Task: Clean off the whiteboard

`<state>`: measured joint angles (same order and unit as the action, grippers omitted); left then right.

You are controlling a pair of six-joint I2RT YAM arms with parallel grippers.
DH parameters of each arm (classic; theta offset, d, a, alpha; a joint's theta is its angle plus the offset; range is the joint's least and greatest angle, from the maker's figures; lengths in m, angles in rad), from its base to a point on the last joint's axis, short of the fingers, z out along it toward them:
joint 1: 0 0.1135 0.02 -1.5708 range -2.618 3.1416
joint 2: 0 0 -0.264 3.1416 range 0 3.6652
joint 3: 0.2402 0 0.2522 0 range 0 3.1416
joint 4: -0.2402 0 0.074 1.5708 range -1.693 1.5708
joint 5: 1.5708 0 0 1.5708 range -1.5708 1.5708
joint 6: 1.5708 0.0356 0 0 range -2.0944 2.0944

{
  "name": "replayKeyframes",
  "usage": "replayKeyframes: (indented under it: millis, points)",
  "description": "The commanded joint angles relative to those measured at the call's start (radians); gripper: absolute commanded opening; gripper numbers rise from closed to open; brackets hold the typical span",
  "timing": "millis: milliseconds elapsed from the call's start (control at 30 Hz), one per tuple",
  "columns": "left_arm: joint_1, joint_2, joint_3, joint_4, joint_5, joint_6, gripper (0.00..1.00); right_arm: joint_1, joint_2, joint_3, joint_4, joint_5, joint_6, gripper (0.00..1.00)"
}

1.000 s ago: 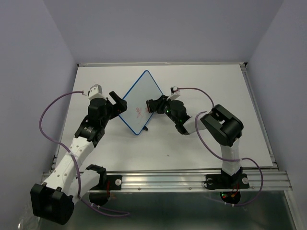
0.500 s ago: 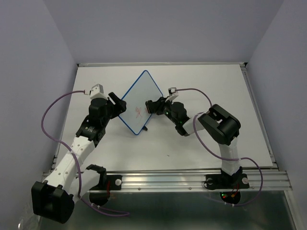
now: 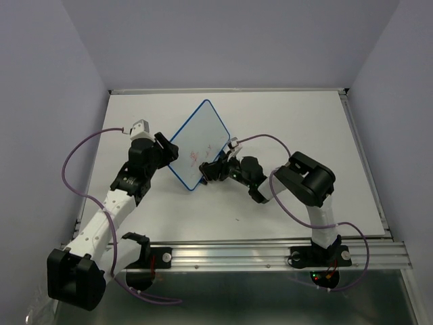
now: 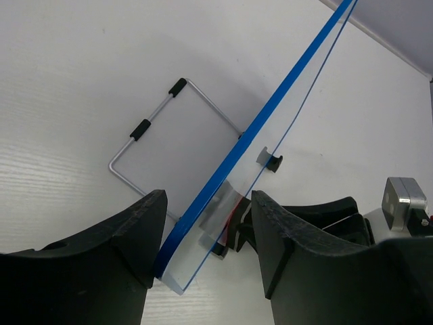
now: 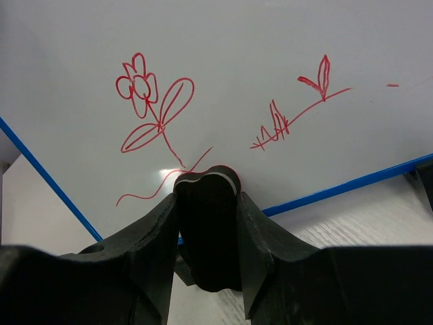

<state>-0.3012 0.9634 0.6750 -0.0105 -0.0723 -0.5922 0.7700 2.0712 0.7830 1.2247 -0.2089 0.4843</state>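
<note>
Propped whiteboard [image 3: 199, 145] on white table [image 3: 304, 115], lavender walls [image 3: 237, 40] around.
Left pincer [image 4: 206, 203] apart, straddling its blue rim [image 4: 270, 115]; right pincer [image 5: 206, 196] clamped on eraser [image 5: 206, 223] at red scribbles [image 5: 145, 101].

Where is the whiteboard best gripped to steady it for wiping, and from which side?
Grip the whiteboard by the blue rim facing the left arm, coming from that side, one finger on each face. It is thin and stands tilted on a wire stand, and the eraser is at its drawn face, so this edge is probably safest. The left gripper straddles it there.
</note>
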Motion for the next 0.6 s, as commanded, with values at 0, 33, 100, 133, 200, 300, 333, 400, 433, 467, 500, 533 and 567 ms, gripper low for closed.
replayKeyframes:
  millis: [0, 33, 100, 133, 200, 300, 333, 400, 433, 467, 500, 533, 567]
  points:
    - [-0.007, -0.002, -0.012, 0.05, 0.0, 0.019, 0.64, 0.029, -0.01, -0.021, 0.03, -0.006, -0.047, 0.01]
    - [-0.006, -0.002, -0.012, 0.05, -0.003, 0.017, 0.64, 0.029, -0.022, -0.028, 0.036, 0.009, -0.056, 0.01]
    - [-0.006, -0.002, -0.014, 0.05, -0.006, 0.019, 0.63, 0.029, -0.039, -0.034, 0.026, 0.111, -0.044, 0.01]
    - [-0.006, -0.003, -0.017, 0.05, -0.007, 0.019, 0.63, 0.029, -0.049, -0.037, 0.025, 0.147, -0.038, 0.01]
    - [-0.006, -0.003, -0.018, 0.05, -0.012, 0.017, 0.63, 0.029, -0.074, -0.039, 0.01, 0.288, -0.032, 0.01]
    - [-0.006, -0.006, -0.02, 0.052, -0.014, 0.02, 0.63, 0.005, -0.082, -0.022, 0.007, 0.35, -0.024, 0.01]
    - [-0.007, -0.006, -0.022, 0.05, -0.017, 0.022, 0.63, -0.015, -0.083, -0.015, 0.01, 0.341, -0.02, 0.01]
    - [-0.006, -0.008, -0.022, 0.05, -0.023, 0.026, 0.63, -0.024, -0.085, 0.008, 0.015, 0.313, -0.004, 0.01]
    - [-0.006, -0.009, -0.022, 0.049, -0.023, 0.028, 0.63, -0.037, -0.083, 0.018, 0.015, 0.301, -0.004, 0.01]
    - [-0.006, -0.008, -0.022, 0.049, -0.024, 0.028, 0.63, -0.037, -0.08, 0.028, 0.009, 0.292, -0.007, 0.01]
    - [-0.006, -0.008, -0.022, 0.049, -0.024, 0.029, 0.62, -0.046, -0.08, 0.038, 0.006, 0.284, -0.009, 0.01]
    - [-0.006, -0.005, -0.02, 0.049, -0.026, 0.031, 0.59, -0.046, -0.073, 0.057, 0.006, 0.279, -0.019, 0.01]
    - [-0.006, -0.003, -0.02, 0.049, -0.024, 0.032, 0.59, -0.046, -0.069, 0.065, 0.004, 0.279, -0.021, 0.01]
